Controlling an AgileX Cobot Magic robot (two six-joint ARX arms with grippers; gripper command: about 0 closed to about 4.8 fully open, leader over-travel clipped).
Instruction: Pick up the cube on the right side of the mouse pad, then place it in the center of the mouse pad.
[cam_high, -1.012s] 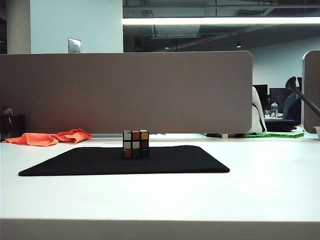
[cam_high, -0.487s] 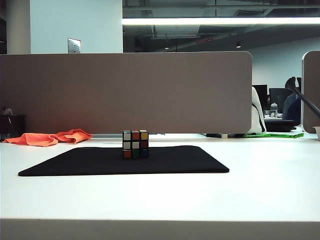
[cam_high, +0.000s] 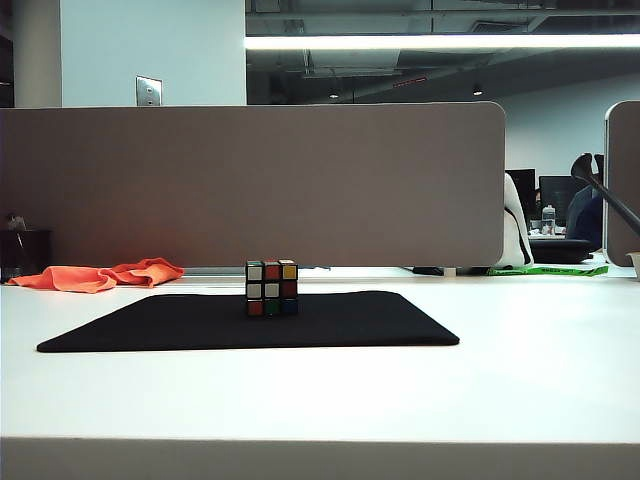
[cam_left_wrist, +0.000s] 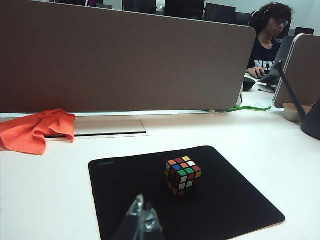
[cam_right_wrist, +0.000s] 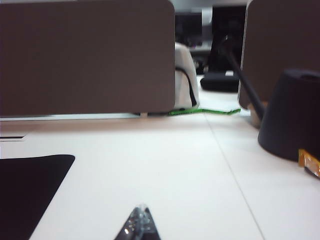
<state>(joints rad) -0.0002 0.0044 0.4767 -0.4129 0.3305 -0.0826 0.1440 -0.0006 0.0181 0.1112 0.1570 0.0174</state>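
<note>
On the counter (cam_high: 540, 370), the cube (cam_high: 272, 288) already sits near the middle of the mouse pad (cam_high: 330, 322); the right claw (cam_right_wrist: 138, 223), pressed together, and the left claw (cam_left_wrist: 141, 224), seemingly closed, should simply retreat without nudging it.

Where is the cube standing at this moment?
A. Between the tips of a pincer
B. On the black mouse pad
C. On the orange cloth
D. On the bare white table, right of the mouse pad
B: the cube stands on the mouse pad, near its middle, with no pincer touching it.
</note>
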